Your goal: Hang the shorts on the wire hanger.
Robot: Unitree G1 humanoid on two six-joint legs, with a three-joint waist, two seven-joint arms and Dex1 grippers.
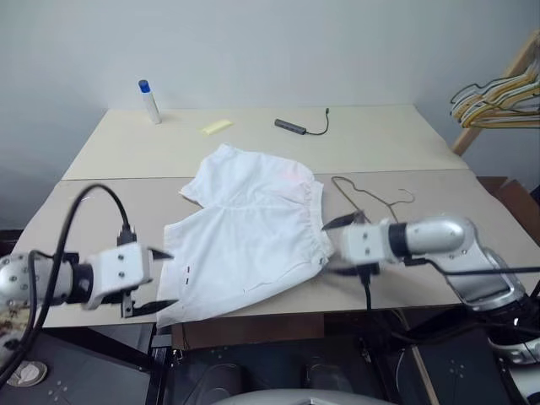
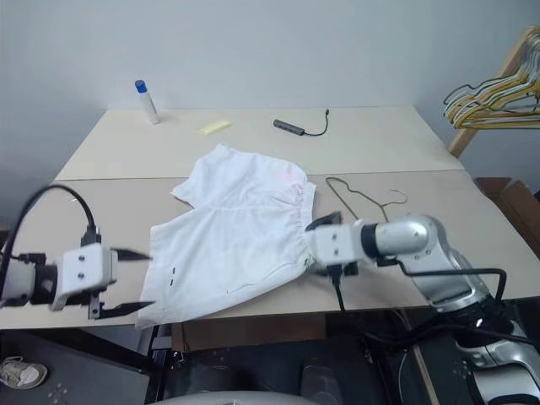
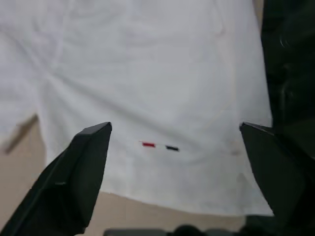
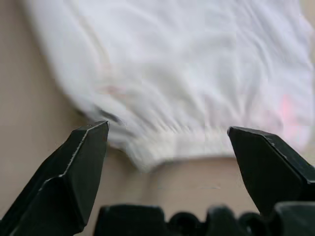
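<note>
The white shorts (image 1: 245, 224) lie spread flat on the tan table (image 1: 405, 143), waistband toward the right and one hem at the front edge. A tiny red and dark mark (image 3: 160, 146) sits near that hem. My left gripper (image 1: 165, 278) hovers open at the front-left hem, and nothing is between its fingers (image 3: 91, 147). My right gripper (image 1: 336, 245) stands open just off the gathered waistband (image 4: 167, 142), holding nothing. The wire hanger (image 1: 371, 196) lies flat on the table to the right of the shorts, behind my right gripper.
At the table's back stand a white bottle with a blue cap (image 1: 149, 101), a yellow note (image 1: 216, 126) and a dark adapter with a cable (image 1: 294, 126). Bunched yellow and dark hangers (image 1: 498, 97) hang from a wooden rack at far right.
</note>
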